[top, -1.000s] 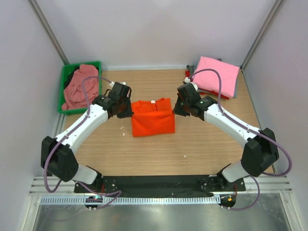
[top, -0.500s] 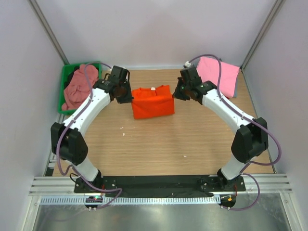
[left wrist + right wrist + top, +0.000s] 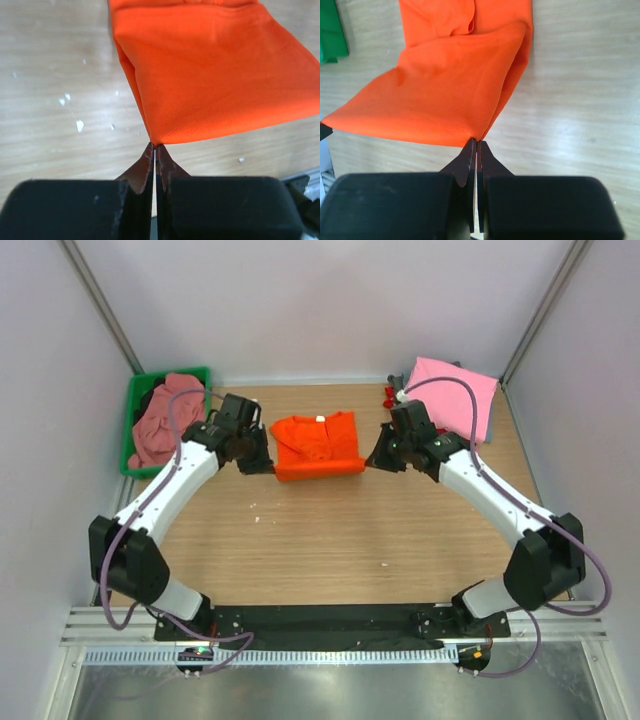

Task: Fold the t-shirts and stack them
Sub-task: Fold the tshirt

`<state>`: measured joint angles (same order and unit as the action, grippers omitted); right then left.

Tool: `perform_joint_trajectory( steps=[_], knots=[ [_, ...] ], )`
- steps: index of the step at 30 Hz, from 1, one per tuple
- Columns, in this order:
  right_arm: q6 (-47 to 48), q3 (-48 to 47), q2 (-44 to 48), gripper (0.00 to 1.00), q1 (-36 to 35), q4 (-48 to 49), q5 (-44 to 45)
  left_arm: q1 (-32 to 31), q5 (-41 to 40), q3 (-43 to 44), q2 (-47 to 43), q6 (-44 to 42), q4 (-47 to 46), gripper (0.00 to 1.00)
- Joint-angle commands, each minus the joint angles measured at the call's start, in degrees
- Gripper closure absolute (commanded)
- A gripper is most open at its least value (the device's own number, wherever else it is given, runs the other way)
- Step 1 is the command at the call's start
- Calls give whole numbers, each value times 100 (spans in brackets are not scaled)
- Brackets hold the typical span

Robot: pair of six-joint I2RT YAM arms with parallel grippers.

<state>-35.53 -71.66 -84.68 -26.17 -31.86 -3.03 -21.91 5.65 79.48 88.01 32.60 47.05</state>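
Both arms (image 3: 175, 485) reach from near edge, elbows out, wrists turned inward. Grip: left fingers (image 3: 144, 172) clenched on near left corner of orange shirt (image 3: 318, 445); right fingers (image 3: 465, 165) clenched on near right corner. Shirt lies toward far edge, centre. Step: likely swinging shirt to fold it in half. Next: swing shirt toward near edge, lay it down folded, release.

I read the orange tee (image 3: 215, 75) as fine-knit cloth, matt, w/ tiny mesh texture. The table (image 3: 45, 70) is pale wood-grain, smooth, slight sheen, w/ white flecks. The left gripper (image 3: 155, 147) & right gripper (image 3: 476, 144) are matt black plastic w/ scuffed tips. The bin (image 3: 133, 410) looks like green plastic.
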Motion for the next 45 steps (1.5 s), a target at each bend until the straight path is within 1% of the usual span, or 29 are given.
perform_joint_trajectory(
  steps=[1,2,5,9,10,13,14,15,16,19,27,28,30,34,35,38,39,40,41,42,43,44,45],
  knots=[
    [-252,668,968,99,-142,145,-102,-199,191,-615,-775,264,-81,100],
    [-305,810,1145,98,-186,145,-75,-347,121,-723,-1002,317,-82,100],
    [-455,1101,1681,99,-318,-22,-14,-524,77,-1004,-1399,475,-21,100],
    [-429,961,1894,99,-371,-303,196,-533,-64,-821,-1489,414,182,100],
    [-324,761,1851,98,-371,-399,215,-533,-195,-620,-1410,309,208,100],
    [-148,321,1526,99,-371,-514,276,-533,-415,-22,-866,124,523,100],
    [-26,119,1281,99,-362,-558,503,-525,-459,284,-534,2,594,100],
    [19,117,1175,98,-353,-558,505,-525,-486,287,-530,-43,656,100],
    [72,-48,1026,99,-353,-567,557,-516,-503,513,-260,-95,674,100],
    [213,-216,559,99,-257,-462,497,-481,-477,822,232,-192,631,100],
    [310,-278,-21,99,42,-154,382,-314,-328,1227,1025,-298,472,100],
    [336,-313,-65,99,112,-119,182,-296,-328,1323,1078,-324,481,100],
    [362,-357,-162,99,182,-110,145,-270,-328,1473,1245,-351,472,100],
    [450,-603,-443,99,341,-66,31,-182,-301,1833,1605,-412,516,100],
    [485,-665,-644,99,419,-58,13,-138,-293,1938,1701,-456,533,100],
    [529,-1060,-1066,99,543,-31,-84,-33,-284,2527,2350,-544,700,100],
    [547,-1330,-1459,99,630,-5,-162,2,-266,2920,2762,-570,770,100],
    [582,-1490,-1672,99,657,13,-180,64,-266,3133,3018,-579,927,100],
    [626,-1709,-1926,99,736,-66,-181,108,-197,3596,3255,-588,1016,100],
    [635,-2225,-2512,99,780,-380,-198,134,-48,3835,3484,-597,1130,100],
    [635,-2465,-2753,99,815,-522,-129,178,75,4116,4000,-606,1314,86],
    [609,-2685,-2999,88,859,-636,-76,205,242,4398,4222,-632,1368,73],
    [530,-2852,-3175,86,894,-759,-49,214,235,5036,4486,-684,1438,64]
  ],
)
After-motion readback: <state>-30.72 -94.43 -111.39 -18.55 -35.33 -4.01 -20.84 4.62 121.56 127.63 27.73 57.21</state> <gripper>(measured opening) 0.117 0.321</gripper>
